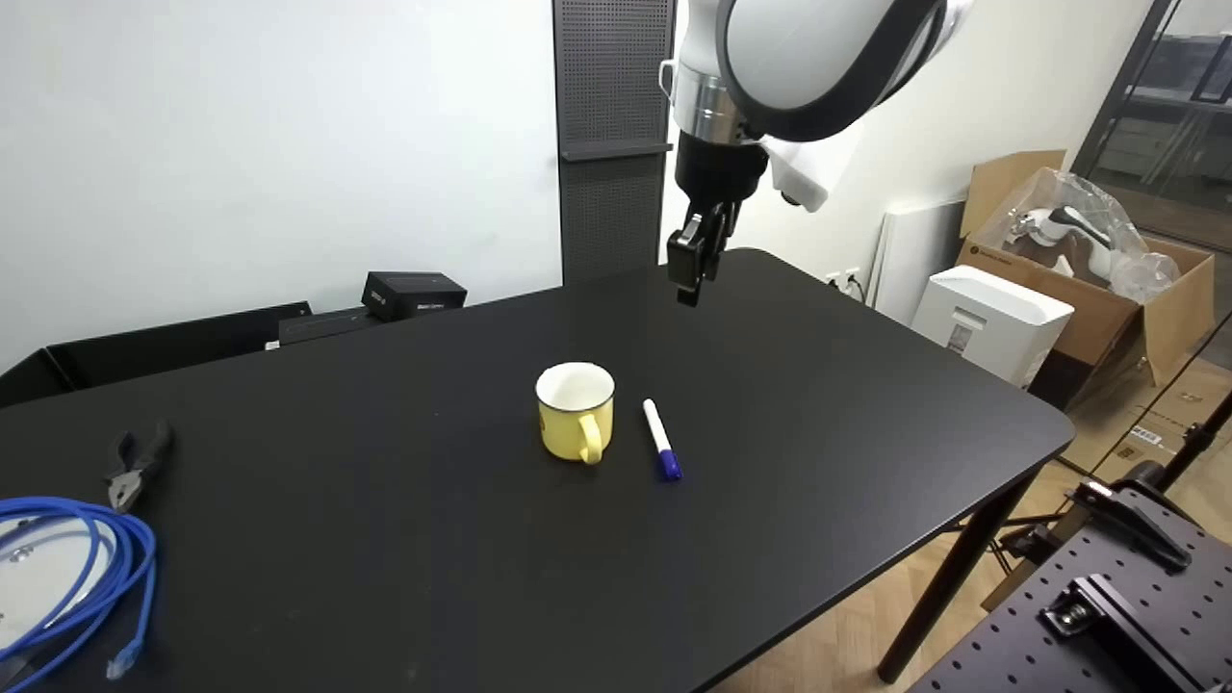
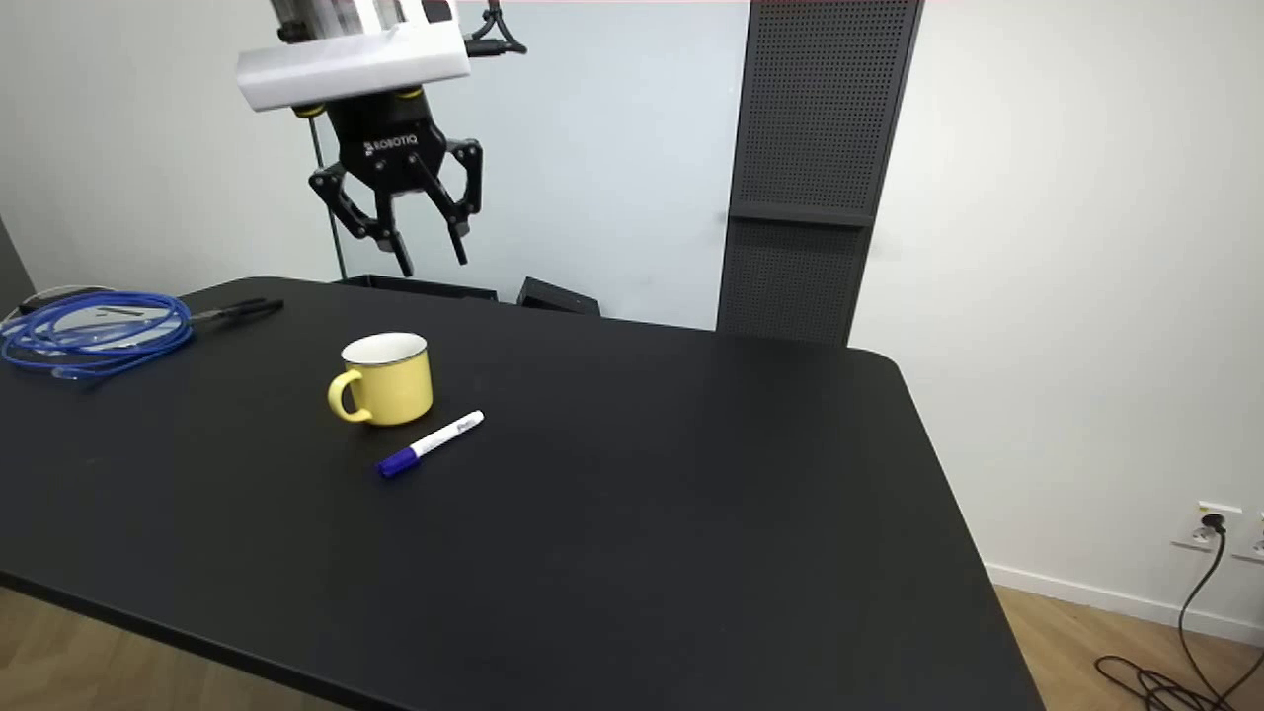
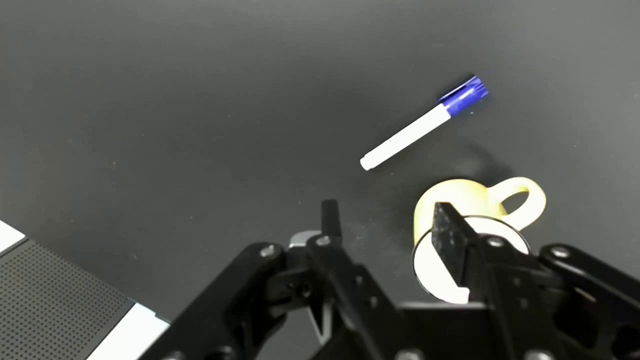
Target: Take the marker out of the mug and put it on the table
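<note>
The white marker (image 1: 661,438) with its dark blue cap lies flat on the black table (image 1: 433,577), beside the yellow mug (image 1: 568,428) and apart from it. The marker also shows in an exterior view (image 2: 432,444) and in the wrist view (image 3: 415,130). The mug stands upright in both exterior views (image 2: 395,390); its white inside shows nothing sticking out. My gripper (image 2: 434,265) is open and empty, well above the table. In the wrist view the fingertips (image 3: 386,203) are spread, and one finger hides part of the mug (image 3: 452,195).
A coiled blue cable (image 1: 125,577) and pliers (image 1: 135,472) lie on the table on the far side of the mug from the marker. A black box (image 1: 414,294) stands behind the table edge. A white box (image 1: 991,322) and a cardboard box (image 1: 1049,289) stand beyond the table.
</note>
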